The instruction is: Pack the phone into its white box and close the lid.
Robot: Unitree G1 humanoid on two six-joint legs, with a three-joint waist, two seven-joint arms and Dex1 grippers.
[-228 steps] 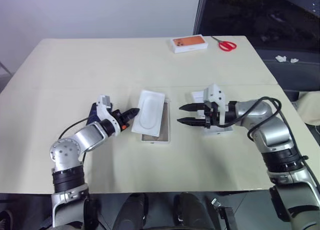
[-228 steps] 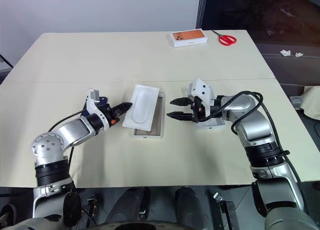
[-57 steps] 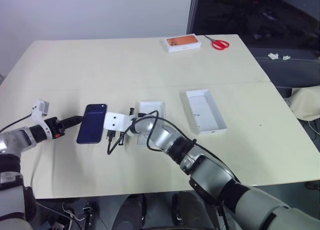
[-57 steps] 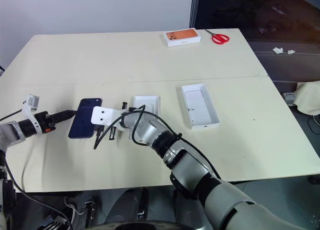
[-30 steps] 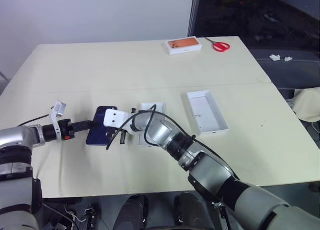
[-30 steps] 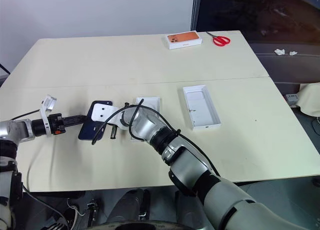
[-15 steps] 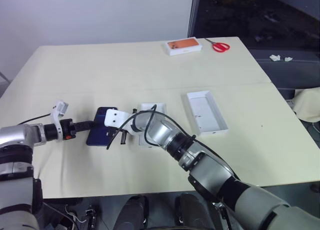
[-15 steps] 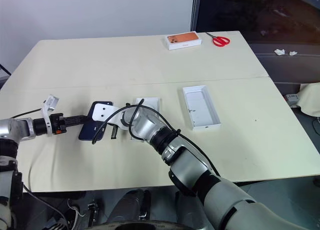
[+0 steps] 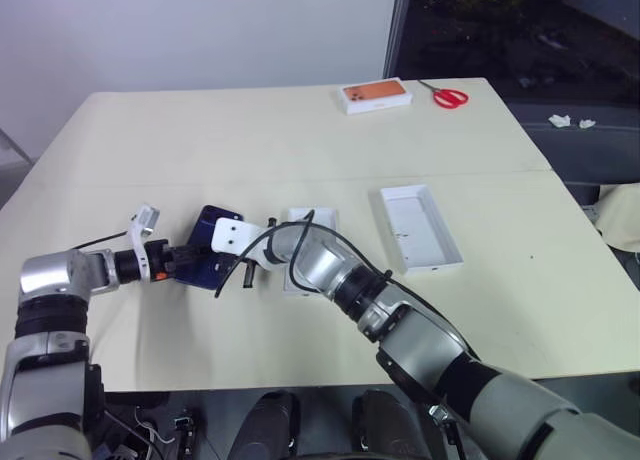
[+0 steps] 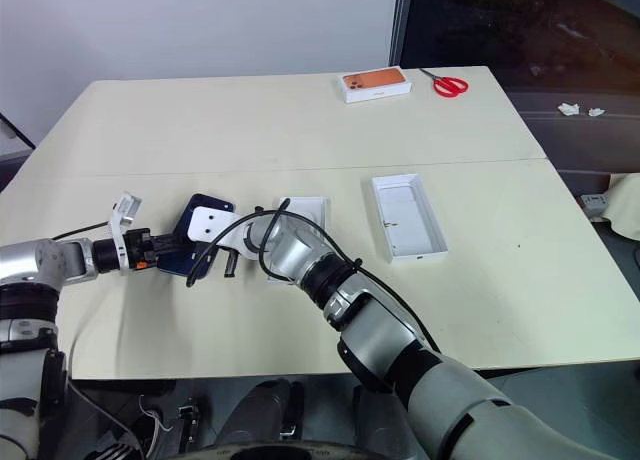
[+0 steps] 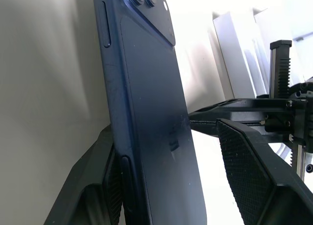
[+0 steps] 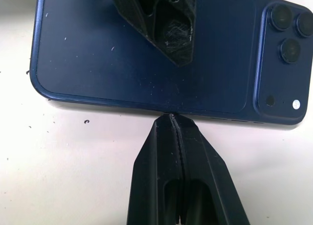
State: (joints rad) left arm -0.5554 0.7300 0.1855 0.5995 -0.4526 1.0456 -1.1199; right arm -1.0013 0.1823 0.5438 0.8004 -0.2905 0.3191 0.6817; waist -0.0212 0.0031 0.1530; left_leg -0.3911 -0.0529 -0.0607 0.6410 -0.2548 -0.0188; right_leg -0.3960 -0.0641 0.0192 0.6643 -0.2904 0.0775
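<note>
So the phone (image 10: 200, 232) isn't packed yet. It sits toward the left side of the tabletop (image 10: 250, 110), tilted up on one long edge, between my two grippers. My left gripper (image 9: 190, 260) has its fingers spread around the phone, one under it and one over the glossy back, but I can't say the grip is firm. My right gripper (image 12: 171, 127) is pinched fully shut, its tips pressed against the phone's long edge like a backstop.

Just right of the phone is the white box (image 10: 305, 220), partly hidden by my right arm, so I can't tell what's inside it. The lid (image 10: 405, 215) lies open side up, well apart, toward the middle right of the tabletop. So what's left, I'd guess: lift the phone, lay it in the box, fetch the lid, close it.

Room looks fine. The orange-topped box (image 10: 375, 83) and red scissors (image 10: 452, 83) sit at the far edge, out of my way. My crossed right arm is the main obstacle.
</note>
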